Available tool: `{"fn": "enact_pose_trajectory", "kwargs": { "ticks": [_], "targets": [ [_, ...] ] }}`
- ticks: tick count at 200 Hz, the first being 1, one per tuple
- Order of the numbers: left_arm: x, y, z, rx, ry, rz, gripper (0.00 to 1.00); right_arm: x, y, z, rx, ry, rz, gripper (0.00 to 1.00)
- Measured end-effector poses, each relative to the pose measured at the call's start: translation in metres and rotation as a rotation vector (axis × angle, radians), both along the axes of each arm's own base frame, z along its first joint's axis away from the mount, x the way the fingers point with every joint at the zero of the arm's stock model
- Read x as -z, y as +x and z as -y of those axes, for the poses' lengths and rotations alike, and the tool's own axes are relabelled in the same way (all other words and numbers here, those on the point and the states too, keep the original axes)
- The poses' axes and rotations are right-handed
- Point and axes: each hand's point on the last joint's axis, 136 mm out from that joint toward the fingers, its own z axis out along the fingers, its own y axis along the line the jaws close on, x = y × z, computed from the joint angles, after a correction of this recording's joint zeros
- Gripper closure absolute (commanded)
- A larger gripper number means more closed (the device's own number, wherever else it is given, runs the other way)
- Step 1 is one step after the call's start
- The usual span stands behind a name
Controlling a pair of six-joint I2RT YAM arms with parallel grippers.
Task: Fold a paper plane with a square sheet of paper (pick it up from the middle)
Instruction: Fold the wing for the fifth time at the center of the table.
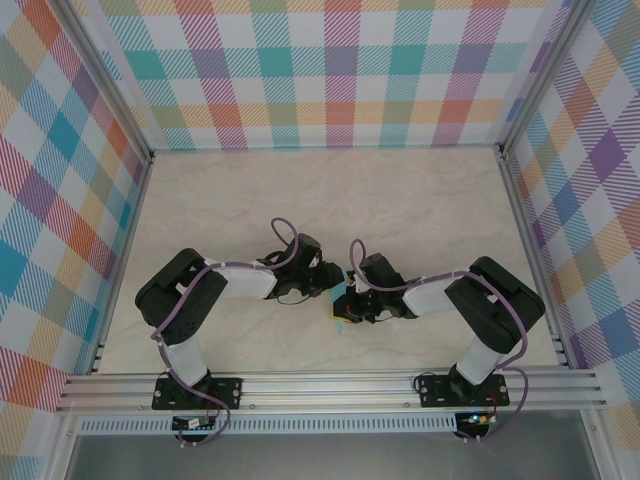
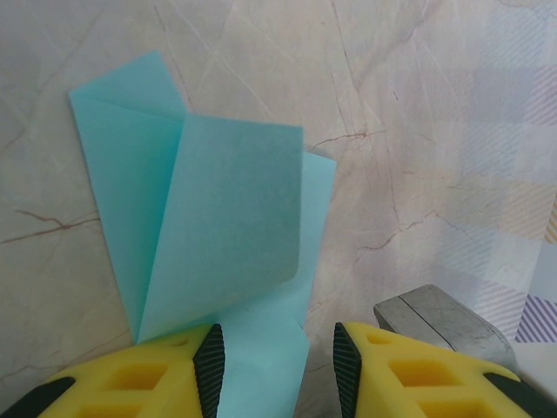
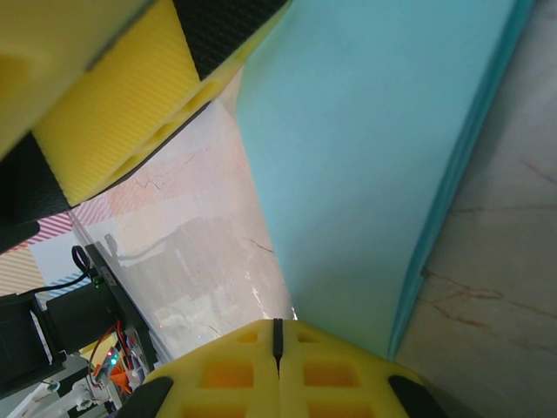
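The plane (image 1: 342,306), a partly folded light cyan sheet, sits at the middle of the table (image 1: 400,200), toward its near edge, with both arms meeting over it. The right gripper (image 3: 278,338) has its fingers pressed together, and the paper's narrow end runs under the right-hand one, beside the seam between them, so it doesn't appear clamped. The left gripper (image 2: 278,353) stands parted, the plane's lower end lying in the gap without either pad clearly touching it. One flap lifts off the table.
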Motion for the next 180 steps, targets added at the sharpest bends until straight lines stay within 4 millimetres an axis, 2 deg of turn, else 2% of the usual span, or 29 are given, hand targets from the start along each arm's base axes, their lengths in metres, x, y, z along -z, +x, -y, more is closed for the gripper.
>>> {"fn": "enact_pose_trajectory", "kwargs": {
  "ticks": [180],
  "targets": [
    [-0.0031, 0.005, -0.0025, 0.067, -0.018, 0.003, 0.55, 0.0019, -0.0032, -0.0004, -0.039, 0.034, 0.025, 1.0]
  ]
}}
